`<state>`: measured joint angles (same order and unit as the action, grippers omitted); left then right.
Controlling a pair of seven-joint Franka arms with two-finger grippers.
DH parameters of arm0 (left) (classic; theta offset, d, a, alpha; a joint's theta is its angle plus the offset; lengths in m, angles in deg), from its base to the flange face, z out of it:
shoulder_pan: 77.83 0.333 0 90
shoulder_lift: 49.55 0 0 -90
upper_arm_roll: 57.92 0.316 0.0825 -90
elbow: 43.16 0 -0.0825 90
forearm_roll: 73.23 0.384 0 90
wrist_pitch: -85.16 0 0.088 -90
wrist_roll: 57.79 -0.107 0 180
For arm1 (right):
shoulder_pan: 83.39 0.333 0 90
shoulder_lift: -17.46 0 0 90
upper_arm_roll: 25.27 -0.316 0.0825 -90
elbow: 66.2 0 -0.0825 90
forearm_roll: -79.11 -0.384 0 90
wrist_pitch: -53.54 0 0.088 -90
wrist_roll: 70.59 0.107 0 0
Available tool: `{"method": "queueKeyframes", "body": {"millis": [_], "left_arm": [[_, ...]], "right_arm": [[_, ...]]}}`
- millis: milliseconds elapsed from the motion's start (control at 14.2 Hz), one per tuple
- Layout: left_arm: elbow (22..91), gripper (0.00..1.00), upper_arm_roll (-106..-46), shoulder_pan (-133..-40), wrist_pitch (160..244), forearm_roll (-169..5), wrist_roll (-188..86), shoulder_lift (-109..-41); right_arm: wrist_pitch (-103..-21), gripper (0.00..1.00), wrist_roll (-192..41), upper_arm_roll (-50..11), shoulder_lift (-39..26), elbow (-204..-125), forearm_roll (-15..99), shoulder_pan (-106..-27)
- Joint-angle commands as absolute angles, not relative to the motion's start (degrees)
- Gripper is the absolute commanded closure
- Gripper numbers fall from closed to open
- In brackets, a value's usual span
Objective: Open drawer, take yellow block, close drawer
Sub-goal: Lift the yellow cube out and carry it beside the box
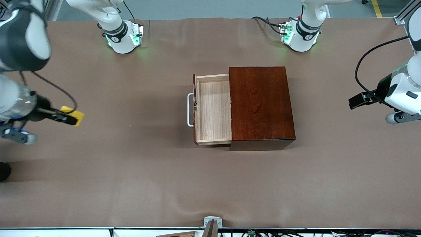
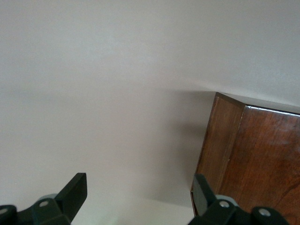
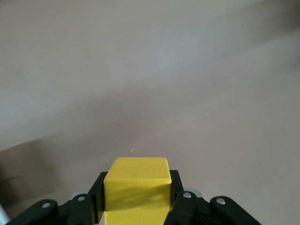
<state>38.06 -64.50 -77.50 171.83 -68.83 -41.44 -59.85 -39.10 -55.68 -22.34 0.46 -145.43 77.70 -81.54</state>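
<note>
The drawer (image 1: pixel 213 108) stands pulled out of the dark reddish-brown wooden box (image 1: pixel 260 103) at the middle of the table (image 1: pixel 131 171), toward the right arm's end. Its pale wood tray lies bare, and its white bar handle (image 1: pixel 189 110) sticks out on the side facing the right arm's end of the table.

The right gripper (image 1: pixel 67 118) hangs over the table well apart from the drawer, at the right arm's end. Its fingers are clamped on the yellow block (image 1: pixel 74 115), which is up in the air with them. In the right wrist view the block (image 3: pixel 137 187) sits squeezed between the two black fingers (image 3: pixel 183 206), with bare brown table below it.

The left gripper (image 1: pixel 357 101) waits over the left arm's end of the table, well apart from the box. In the left wrist view its fingers (image 2: pixel 75 190) stand wide apart with nothing between them, and a corner of the box (image 2: pixel 253 154) shows just beside one of them.
</note>
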Motion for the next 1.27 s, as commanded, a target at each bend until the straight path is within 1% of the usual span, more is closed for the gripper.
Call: {"method": "queueKeyframes", "body": {"millis": [0,211,422,633,844,1195], "left_arm": [[38.4,0.0,-64.78,-77.04,172.26,-69.54,-40.74,-59.22],[38.4,0.0,-64.78,-77.04,172.26,-69.54,-40.74,-59.22],[38.4,0.0,-64.78,-77.04,172.26,-69.54,-40.74,-59.22],[38.4,0.0,-64.78,-77.04,172.26,-69.62,-40.74,-59.31],[38.4,0.0,-64.78,-77.04,172.26,-69.62,-40.74,-59.31],[38.4,0.0,-64.78,-77.04,172.26,-69.62,-40.74,-59.31]], "right_arm": [[-46.28,1.0,-66.69,-23.68,0.86,-149.6,78.32,-88.11],[-53.22,1.0,-74.43,-23.77,-4.23,-149.52,78.94,-92.52],[-59.73,1.0,-78.49,-23.77,-9.42,-149.34,78.94,-94.81],[-63.08,1.0,-81.48,-23.86,-14.34,-148.9,78.41,-97.01],[-68.96,1.0,-85.88,-23.86,-18.74,-148.9,78.15,-98.94],[-73.27,1.0,-86.68,-23.86,-22.61,-148.9,77.97,-98.95]]}}
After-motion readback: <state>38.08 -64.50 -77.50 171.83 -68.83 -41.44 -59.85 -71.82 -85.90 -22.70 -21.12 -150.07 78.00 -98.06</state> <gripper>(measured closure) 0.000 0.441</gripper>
